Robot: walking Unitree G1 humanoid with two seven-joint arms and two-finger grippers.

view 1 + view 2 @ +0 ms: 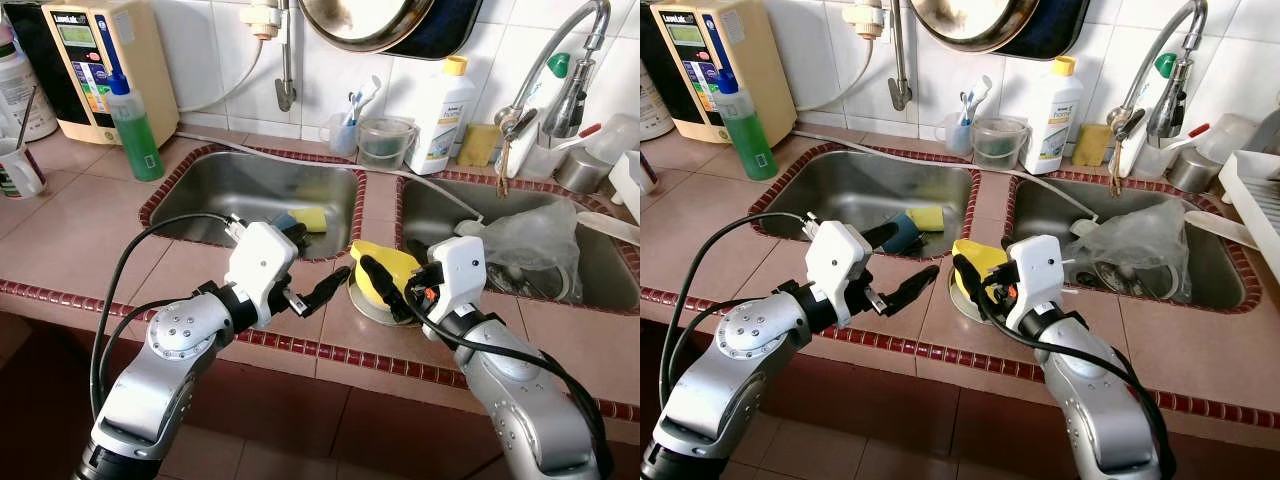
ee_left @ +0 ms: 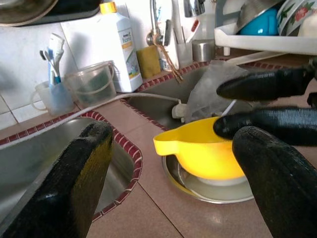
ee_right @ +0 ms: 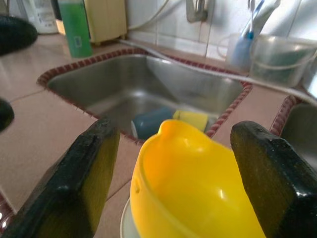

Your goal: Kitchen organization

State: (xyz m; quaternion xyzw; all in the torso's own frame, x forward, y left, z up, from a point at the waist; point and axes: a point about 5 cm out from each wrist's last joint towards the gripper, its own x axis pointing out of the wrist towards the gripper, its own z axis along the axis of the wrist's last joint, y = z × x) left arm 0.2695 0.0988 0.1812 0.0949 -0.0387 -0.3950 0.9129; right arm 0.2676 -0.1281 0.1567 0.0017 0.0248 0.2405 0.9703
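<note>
Even daylight fills my head views, sharp throughout. Glare sits on the tiled wall point(image 1: 230, 60). My wrist views blur my near fingers point(image 2: 74, 183).

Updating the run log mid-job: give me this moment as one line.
right hand: open around yellow bowl | bowl: on metal plate between sinks | left hand: open, beside bowl | left sink: blue cup, sponge
</note>
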